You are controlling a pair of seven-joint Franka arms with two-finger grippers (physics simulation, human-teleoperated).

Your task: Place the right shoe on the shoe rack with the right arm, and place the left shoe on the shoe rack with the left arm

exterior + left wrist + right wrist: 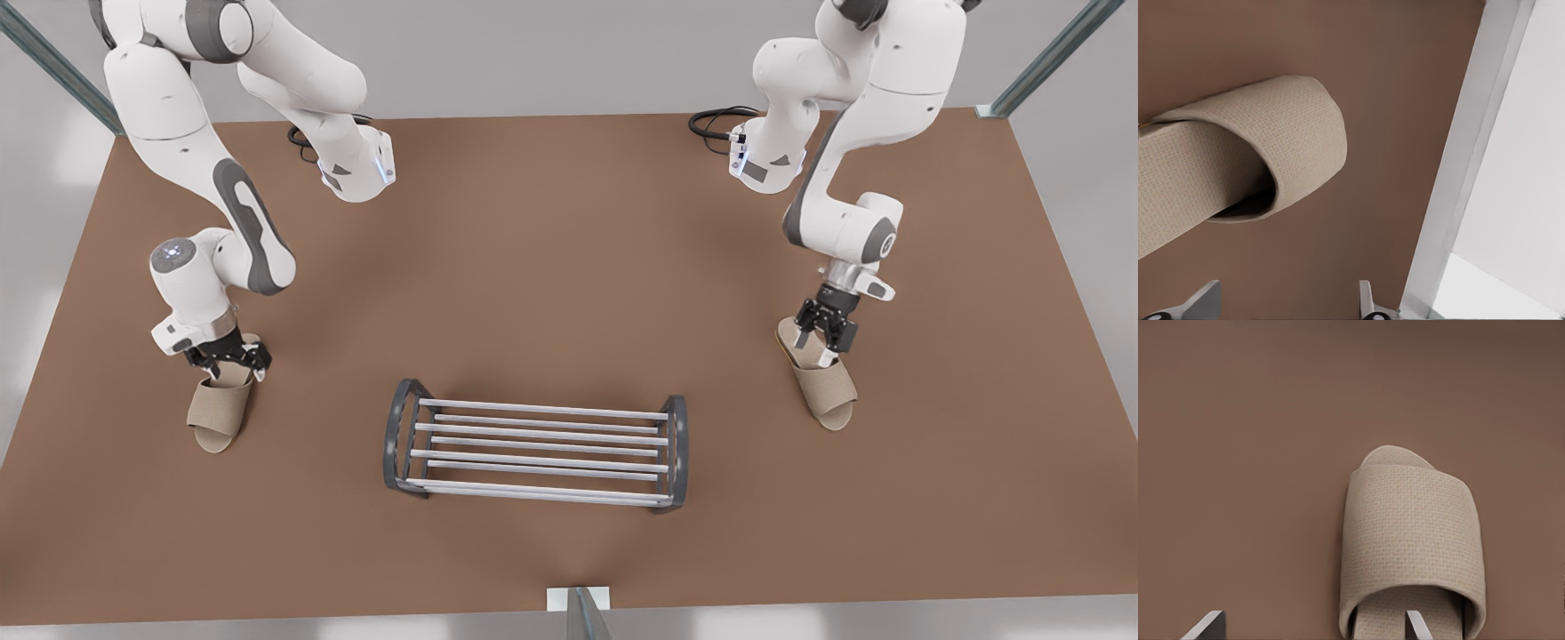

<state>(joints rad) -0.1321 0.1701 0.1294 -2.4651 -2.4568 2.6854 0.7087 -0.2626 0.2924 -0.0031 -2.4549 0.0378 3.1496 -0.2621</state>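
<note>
We judge both placements undone: the left gripper [227, 356], fingers apart, hovers over the left shoe [218, 409] at the front view's left, the right gripper [825, 342], also open, over the right shoe [822, 382], with the shoe rack [542, 409] near-centre between them.

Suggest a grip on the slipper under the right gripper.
Probably pinch the slipper by the side wall of its upper band, coming from above at the heel end. The sole lies flat on the table, but the band arches up and opens toward the right gripper, which is open with one finger over the insole. The left gripper, open, hovers by the other slipper.
</note>
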